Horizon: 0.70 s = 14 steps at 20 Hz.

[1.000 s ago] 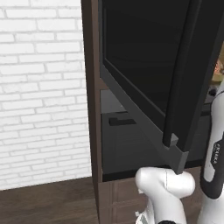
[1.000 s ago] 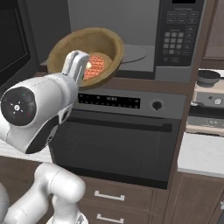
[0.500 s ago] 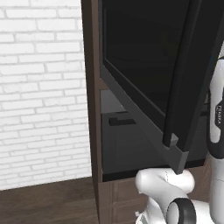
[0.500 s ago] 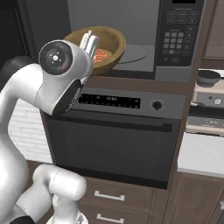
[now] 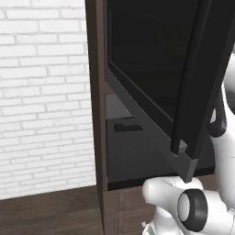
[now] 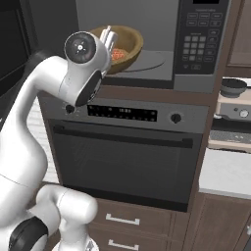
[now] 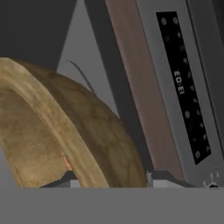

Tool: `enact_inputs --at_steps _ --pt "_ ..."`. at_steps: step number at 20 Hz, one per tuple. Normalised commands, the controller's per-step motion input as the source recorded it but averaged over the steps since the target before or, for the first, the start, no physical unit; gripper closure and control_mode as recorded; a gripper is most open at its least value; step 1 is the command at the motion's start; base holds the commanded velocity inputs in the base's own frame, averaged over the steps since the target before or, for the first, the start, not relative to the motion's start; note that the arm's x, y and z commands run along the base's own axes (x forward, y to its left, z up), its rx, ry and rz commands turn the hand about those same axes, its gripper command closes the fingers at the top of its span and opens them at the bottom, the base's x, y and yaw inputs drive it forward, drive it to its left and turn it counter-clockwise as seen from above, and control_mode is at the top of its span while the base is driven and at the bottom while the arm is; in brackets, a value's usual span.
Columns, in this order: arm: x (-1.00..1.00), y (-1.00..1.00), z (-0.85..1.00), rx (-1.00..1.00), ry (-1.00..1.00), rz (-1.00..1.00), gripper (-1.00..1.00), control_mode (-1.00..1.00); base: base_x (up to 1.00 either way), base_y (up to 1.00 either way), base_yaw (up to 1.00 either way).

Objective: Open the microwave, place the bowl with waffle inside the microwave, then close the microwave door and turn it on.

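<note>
The microwave point(image 6: 147, 19) stands with its grey cavity showing and its keypad point(image 6: 200, 43) on the right. Its door point(image 5: 156, 69), a big dark glass panel, is swung out to the left; it also shows as the door point(image 6: 11, 46). A brown wooden bowl point(image 6: 125, 45) with a reddish waffle point(image 6: 116, 53) sits inside the cavity over the glass turntable point(image 6: 149, 62). My gripper point(image 6: 110, 38) reaches into the cavity at the bowl's left rim. In the hand view the bowl's wall point(image 7: 87, 131) runs between my fingertips point(image 7: 162, 177), with my gripper point(image 7: 113, 180) shut on the rim.
Below the microwave is an oven point(image 6: 127, 157) with a display strip, a round knob point(image 6: 175, 118) and a bar handle. Drawers point(image 6: 122, 220) lie under it. A dark pan point(image 6: 232, 87) and a pale counter point(image 6: 228, 172) are at the right. A white brick wall point(image 5: 43, 101) is left of the cabinet.
My arm has stretched forward and carried the bowl from the microwave's mouth deeper into the cavity. The door has stayed swung out.
</note>
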Motion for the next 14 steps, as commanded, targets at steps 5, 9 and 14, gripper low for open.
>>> enact_inputs --at_steps 5,9,14 --pt "0.91 0.02 0.05 0.00 0.07 0.07 1.00 -1.00 0.00 0.00 0.00" --pt "0.93 0.09 0.00 0.00 0.06 0.06 1.00 -1.00 0.00 0.00 0.00" --pt "0.85 0.07 -0.01 0.00 0.00 0.05 1.00 -1.00 0.00 0.00 0.00"
